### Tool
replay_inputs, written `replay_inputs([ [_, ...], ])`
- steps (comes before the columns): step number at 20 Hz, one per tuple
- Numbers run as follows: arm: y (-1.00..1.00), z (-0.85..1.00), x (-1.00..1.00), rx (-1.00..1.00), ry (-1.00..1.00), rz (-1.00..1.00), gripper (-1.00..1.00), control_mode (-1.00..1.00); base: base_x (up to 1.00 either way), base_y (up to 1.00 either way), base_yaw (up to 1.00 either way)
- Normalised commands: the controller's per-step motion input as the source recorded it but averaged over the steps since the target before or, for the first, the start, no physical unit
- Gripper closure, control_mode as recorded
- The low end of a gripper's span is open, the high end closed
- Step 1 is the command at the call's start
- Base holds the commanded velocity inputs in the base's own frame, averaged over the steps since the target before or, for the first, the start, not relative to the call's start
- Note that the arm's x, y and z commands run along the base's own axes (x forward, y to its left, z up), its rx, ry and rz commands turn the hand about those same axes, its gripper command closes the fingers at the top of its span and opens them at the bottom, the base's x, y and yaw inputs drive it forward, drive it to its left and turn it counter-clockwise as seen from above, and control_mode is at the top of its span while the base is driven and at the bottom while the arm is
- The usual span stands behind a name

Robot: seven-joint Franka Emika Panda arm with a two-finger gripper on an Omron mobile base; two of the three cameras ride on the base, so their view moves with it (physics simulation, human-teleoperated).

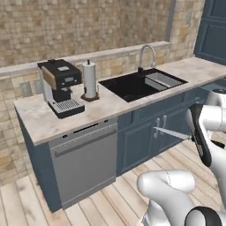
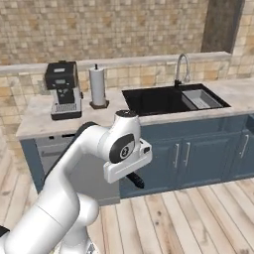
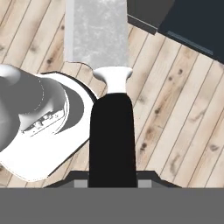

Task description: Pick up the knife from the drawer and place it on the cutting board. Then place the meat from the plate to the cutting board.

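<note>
The knife (image 3: 109,109) sits clamped by its black handle in the gripper (image 3: 111,181), its silver blade pointing away over the wooden floor (image 3: 175,113). In the left base view the blade tip juts in front of the blue cabinet doors (image 1: 141,141) below the sink (image 1: 141,84).

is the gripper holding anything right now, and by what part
Yes, the gripper is shut on the knife, gripping it by the black handle; the silver blade sticks out ahead, above the wooden floor.

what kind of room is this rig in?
A home-style kitchen, rendered: stone counter with a sink and faucet, coffee machine, dishwasher, blue cabinets, wood floor.
</note>
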Motion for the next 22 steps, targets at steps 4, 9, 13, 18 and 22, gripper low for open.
replay_inputs([
  [4, 0.00, 0.00, 0.00, 0.00, 0.00, 0.00, 1.00, 1.00, 0.16, 1.00, 0.17],
  [9, 0.00, 0.00, 0.00, 0.00, 0.00, 0.00, 1.00, 1.00, 0.23, 1.00, 0.17],
  [13, 0.00, 0.00, 0.00, 0.00, 0.00, 0.00, 1.00, 1.00, 0.30, 1.00, 0.16],
  [18, 0.00, 0.00, 0.00, 0.00, 0.00, 0.00, 1.00, 1.00, 0.33, 1.00, 0.16],
  [22, 0.00, 0.00, 0.00, 0.00, 0.00, 0.00, 1.00, 1.00, 0.38, 0.92, 0.14],
])
